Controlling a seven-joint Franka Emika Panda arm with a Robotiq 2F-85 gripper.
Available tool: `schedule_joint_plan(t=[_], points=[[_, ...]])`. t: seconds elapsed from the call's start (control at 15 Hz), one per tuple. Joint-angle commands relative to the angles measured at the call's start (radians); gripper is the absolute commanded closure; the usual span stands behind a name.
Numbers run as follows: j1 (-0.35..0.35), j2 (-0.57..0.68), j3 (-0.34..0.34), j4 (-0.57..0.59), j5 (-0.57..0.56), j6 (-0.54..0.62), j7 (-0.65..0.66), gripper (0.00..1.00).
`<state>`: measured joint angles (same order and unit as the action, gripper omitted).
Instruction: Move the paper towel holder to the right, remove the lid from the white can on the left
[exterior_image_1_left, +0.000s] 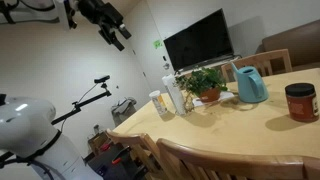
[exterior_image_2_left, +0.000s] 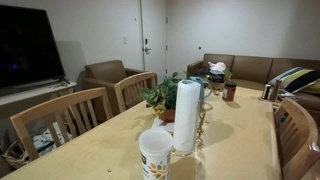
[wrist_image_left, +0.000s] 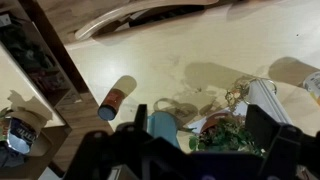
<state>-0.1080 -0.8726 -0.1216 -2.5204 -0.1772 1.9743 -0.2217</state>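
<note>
The paper towel holder (exterior_image_1_left: 175, 92) (exterior_image_2_left: 187, 115) stands upright on the wooden table, beside a potted plant (exterior_image_1_left: 207, 84). The short white can (exterior_image_1_left: 160, 105) (exterior_image_2_left: 155, 157) stands close beside the holder, with its lid (exterior_image_2_left: 155, 136) on top. My gripper (exterior_image_1_left: 116, 38) hangs high above the table, away from both, open and empty. In the wrist view the gripper (wrist_image_left: 200, 128) looks down from far up. The holder (wrist_image_left: 263, 98) shows there near the right finger, and the can is cut off by the right edge.
A teal watering can (exterior_image_1_left: 250, 85) (wrist_image_left: 163, 126) and a dark red jar (exterior_image_1_left: 300, 102) (wrist_image_left: 114, 101) stand on the table (exterior_image_1_left: 230, 130). Wooden chairs (exterior_image_2_left: 60, 120) line its edges. A TV (exterior_image_1_left: 200, 40) stands behind, and a sofa (exterior_image_2_left: 250, 70) lies beyond.
</note>
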Motion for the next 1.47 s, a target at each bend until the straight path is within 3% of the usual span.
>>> schedule_joint_plan(t=[0.0, 1.2, 1.4], points=[[0.012, 0.000, -0.008, 0.002, -0.008, -0.003, 0.007, 0.00], [0.012, 0.000, -0.008, 0.002, -0.008, -0.003, 0.007, 0.00], [0.050, -0.014, 0.023, 0.027, -0.082, 0.033, -0.096, 0.00]])
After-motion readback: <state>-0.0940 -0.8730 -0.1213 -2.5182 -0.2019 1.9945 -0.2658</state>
